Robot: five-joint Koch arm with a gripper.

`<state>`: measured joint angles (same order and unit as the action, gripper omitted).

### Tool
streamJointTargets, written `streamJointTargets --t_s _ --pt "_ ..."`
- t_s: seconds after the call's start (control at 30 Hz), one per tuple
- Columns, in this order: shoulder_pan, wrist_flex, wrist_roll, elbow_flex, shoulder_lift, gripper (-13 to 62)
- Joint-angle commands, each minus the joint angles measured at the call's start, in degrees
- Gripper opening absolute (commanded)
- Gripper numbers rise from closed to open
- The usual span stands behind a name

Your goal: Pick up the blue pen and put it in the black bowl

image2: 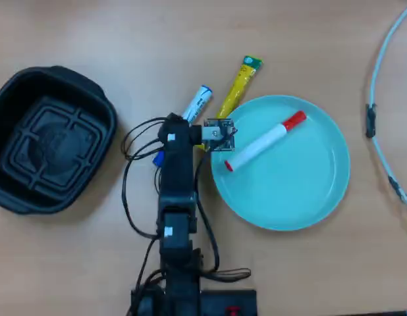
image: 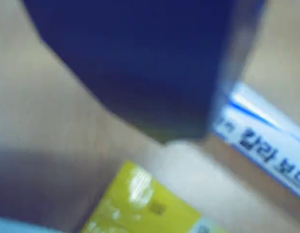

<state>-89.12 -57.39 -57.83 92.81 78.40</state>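
- In the overhead view the black bowl sits at the far left, squarish with rounded corners and a raised grid pattern on its floor; nothing lies inside it, and its left rim runs close to the picture's edge.
- Bare wooden table lies all around the bowl, with a clear strip between its right rim and the arm.
- The arm reaches up from 6 o'clock at the bottom edge, black cables looping on both sides of it.
- The blue pen lies under the arm's head, slanting from about 7 o'clock to 1 o'clock: a slim white barrel with blue print, its blue cap peeking out at the arm's left side.
- In the wrist view the pen's barrel shows blurred dark lettering and a blue stripe; the characters read roughly '칼라 보드'.
- The gripper is over the pen; a dark blue blur fills the wrist view's top, and whether the claw is spread or closed cannot be told.
- Just right of the pen, at a similar slant, lies a yellow sachet stick with a green tip; its print is unreadable.
- Further right, a round light-teal plate carries a white marker with a red cap.
- At 3 o'clock a pale cable curves along the right edge, with open table between it and the plate.
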Motion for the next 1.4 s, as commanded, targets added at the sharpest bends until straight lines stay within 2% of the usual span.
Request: streamJointTargets --t_s 0.0,0.8,0.9,1.03,1.07,1.13,1.37 --pt "0.44 2.55 -0.70 -5.98 -0.97 28.3" --pt "0.79 0.62 3.43 -5.27 -6.50 27.4" --pt "0.79 0.00 4.13 -5.62 -7.47 18.5" --pt "1.76 -0.62 4.22 -5.89 -7.47 -8.9" --pt "2.02 -0.62 4.22 -5.80 -7.47 -9.7" --pt "2.02 -0.62 4.22 -5.36 -7.47 -4.7" --pt "1.93 -0.70 5.98 -4.57 -7.03 -6.8"
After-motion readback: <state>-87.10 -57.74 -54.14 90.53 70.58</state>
